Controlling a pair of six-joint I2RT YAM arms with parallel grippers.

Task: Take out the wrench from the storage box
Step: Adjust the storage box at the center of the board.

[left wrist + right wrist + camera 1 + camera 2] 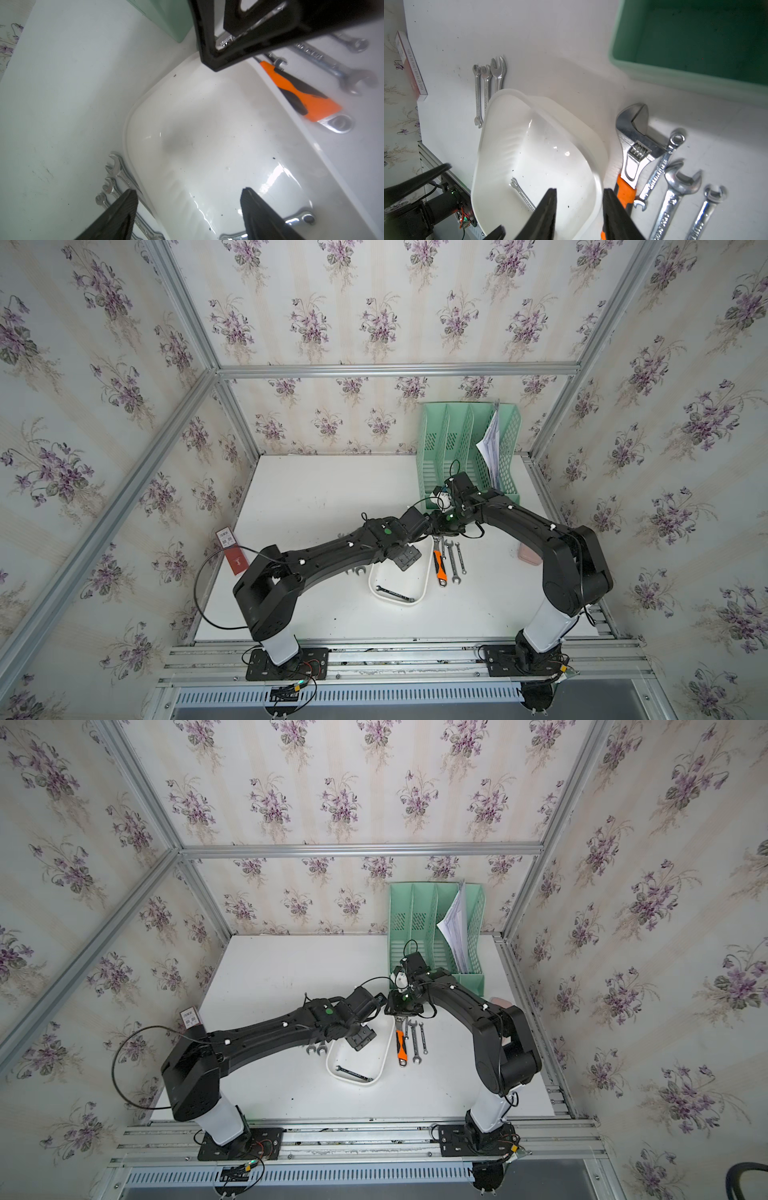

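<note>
The storage box [371, 585] [329, 1065] is a shallow white tray near the table's middle. One thin dark wrench [395, 594] [354, 1074] lies across its near end, and shows in the wrist views as a slim silver wrench [522, 194] [299, 219]. My left gripper [405, 560] [188, 190] hangs open above the tray's floor, with nothing between its fingers. My right gripper [434, 532] [579, 190] is over the tray's far right corner. Its fingers stand apart on either side of the rim, above it, and grip nothing.
An orange-handled adjustable wrench [439, 564] and three silver wrenches [455, 560] lie right of the tray. Three small wrenches [358, 570] lie on its left. A mint-green file rack [469, 448] stands behind, a pink case [528, 553] lies at the right and a red box [232, 551] at the left edge.
</note>
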